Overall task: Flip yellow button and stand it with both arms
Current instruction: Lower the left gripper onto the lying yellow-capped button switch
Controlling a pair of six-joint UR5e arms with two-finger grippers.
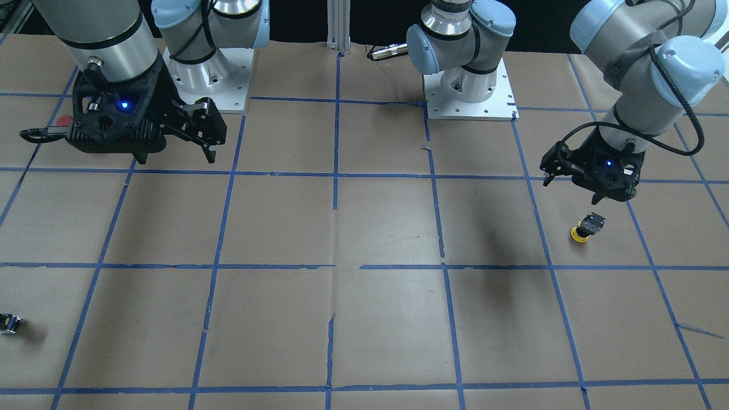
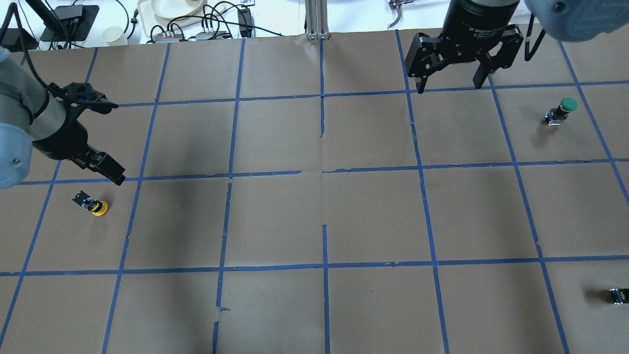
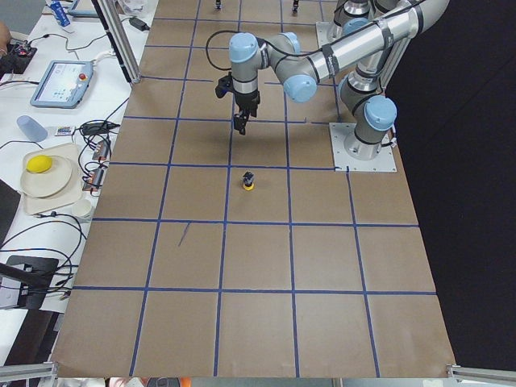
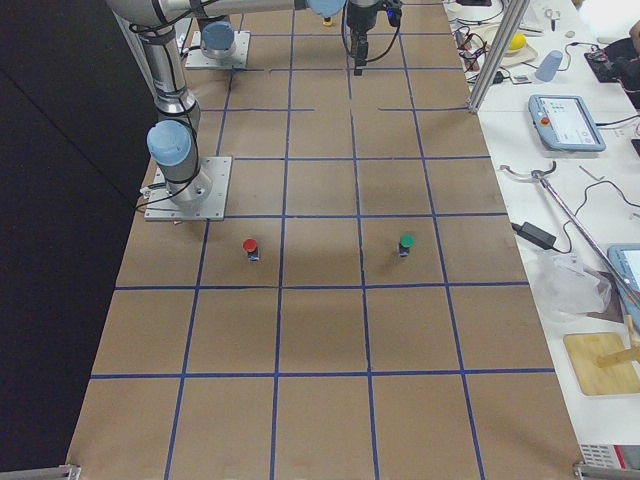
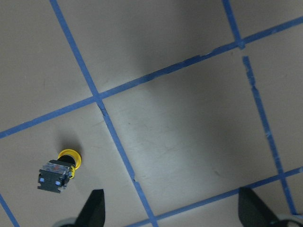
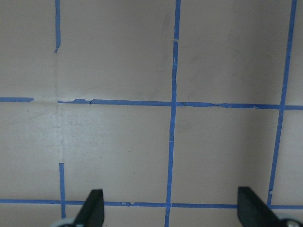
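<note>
The yellow button [image 2: 92, 204] lies tipped over on the brown paper at the table's left side, its yellow cap against the paper and its grey base raised. It also shows in the front view [image 1: 586, 228], the left side view [image 3: 249, 181] and the left wrist view [image 5: 59, 171]. My left gripper [image 2: 110, 140] is open and empty. It hovers above the table a little beyond the button, not touching it, and shows in the front view [image 1: 571, 189] too. My right gripper [image 2: 449, 83] is open and empty, high over the far right of the table.
A green-capped button [image 2: 565, 109] stands at the far right. A red-capped button [image 4: 250, 246] stands near the right arm's base. Its dark base with yellow specks [image 2: 618, 295] shows at the near right edge. Blue tape lines grid the paper.
</note>
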